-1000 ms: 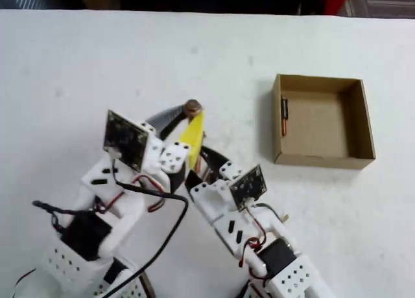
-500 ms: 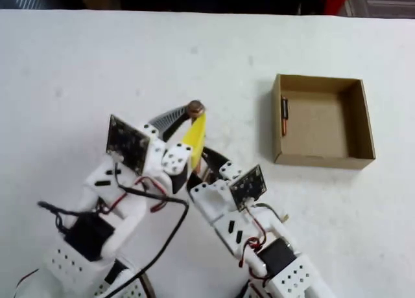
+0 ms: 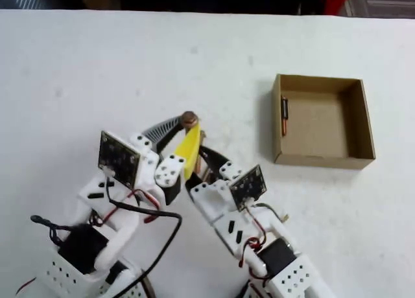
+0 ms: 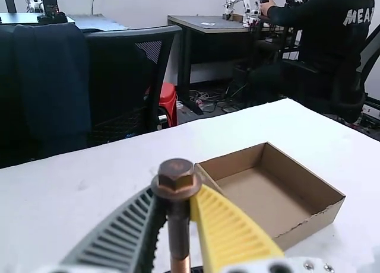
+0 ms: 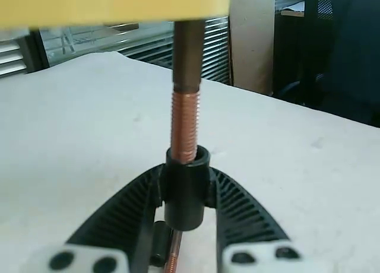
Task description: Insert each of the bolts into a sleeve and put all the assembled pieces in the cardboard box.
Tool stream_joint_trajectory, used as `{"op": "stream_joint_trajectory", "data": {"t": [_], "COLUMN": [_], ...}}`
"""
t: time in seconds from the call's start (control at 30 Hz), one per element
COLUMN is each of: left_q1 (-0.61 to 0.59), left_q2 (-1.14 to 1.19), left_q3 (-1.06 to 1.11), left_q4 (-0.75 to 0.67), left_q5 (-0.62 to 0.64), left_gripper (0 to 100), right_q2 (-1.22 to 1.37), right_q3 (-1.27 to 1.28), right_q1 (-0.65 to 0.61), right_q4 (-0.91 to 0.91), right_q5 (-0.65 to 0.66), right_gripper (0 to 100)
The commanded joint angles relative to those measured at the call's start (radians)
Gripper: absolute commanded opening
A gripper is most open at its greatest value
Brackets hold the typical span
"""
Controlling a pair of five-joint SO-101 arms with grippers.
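We are squeezing the bolt (image 5: 185,121) in our left end effector (image 4: 176,197). Its tip is sitting in the black sleeve (image 5: 187,166) that our right end effector (image 5: 186,193) is pinching.

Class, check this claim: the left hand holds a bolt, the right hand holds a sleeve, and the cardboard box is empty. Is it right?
No. The cardboard box is not empty: the high view shows one assembled piece lying inside, against a wall. The rest holds.
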Motion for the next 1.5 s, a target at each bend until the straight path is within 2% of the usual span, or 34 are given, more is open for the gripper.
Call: {"op": "stream_joint_trajectory", "data": {"t": [0.0,0.23,0.5,0.7,0.9,1.13,1.47], "left_q1": [0.005,-0.064,-0.038,-0.035,0.056,0.056,0.056], "left_q2": [-0.027,-0.025,-0.025,-0.027,-0.027,-0.025,-0.027], "left_q3": [-0.012,-0.011,0.014,0.092,0.095,0.118,0.118], "left_q4": [-0.012,-0.034,-0.041,-0.11,-0.118,-0.11,-0.003], "left_q5": [0.002,0.005,0.006,0.006,0.006,0.006,0.011], "left_gripper": [2,2,2,2,2,2,2], "right_q2": [-0.015,-0.015,-0.015,-0.015,-0.015,-0.015,-0.015], "right_q3": [0.008,0.008,0.008,0.008,0.008,0.008,0.008], "right_q1": [0.001,0.001,0.001,0.001,0.001,0.001,0.045], "right_q4": [0.001,0.001,0.001,0.001,0.001,0.001,-0.004], "right_q5": [-0.011,-0.011,-0.011,-0.008,-0.008,-0.008,-0.009], "right_gripper": [1.7,1.7,1.7,1.7,1.7,1.7,1.7]}}
